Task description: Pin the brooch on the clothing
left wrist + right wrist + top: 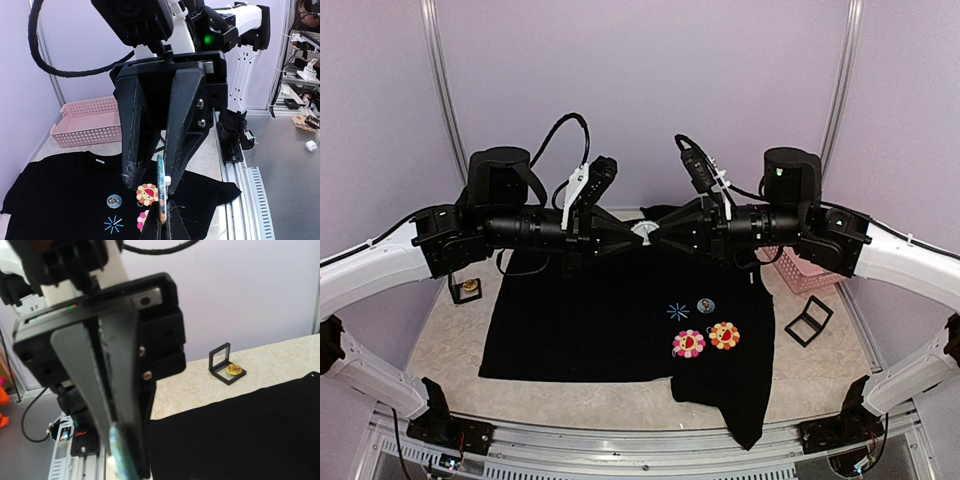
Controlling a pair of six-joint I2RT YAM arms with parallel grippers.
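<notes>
The black shirt (590, 320) lies flat on the table. Its front bears a light-blue star mark (677, 311), a small round badge (706, 306), a pink flower badge (688, 344) and an orange one (724, 335). Both arms meet in the air over the shirt. My left gripper (162, 222) is shut on the lower edge of the round brooch (161, 192), held edge-on; it shows as a white disc from above (645, 231). My right gripper (152, 180) is open, its fingers on either side of the brooch, one finger (175, 175) against the white piece on its back.
A pink perforated basket (802, 270) stands at the back right, and an open black frame box (808, 320) lies right of the shirt. A small black display box with a gold piece (468, 290) sits at the left. A metal rail (650, 455) runs along the near edge.
</notes>
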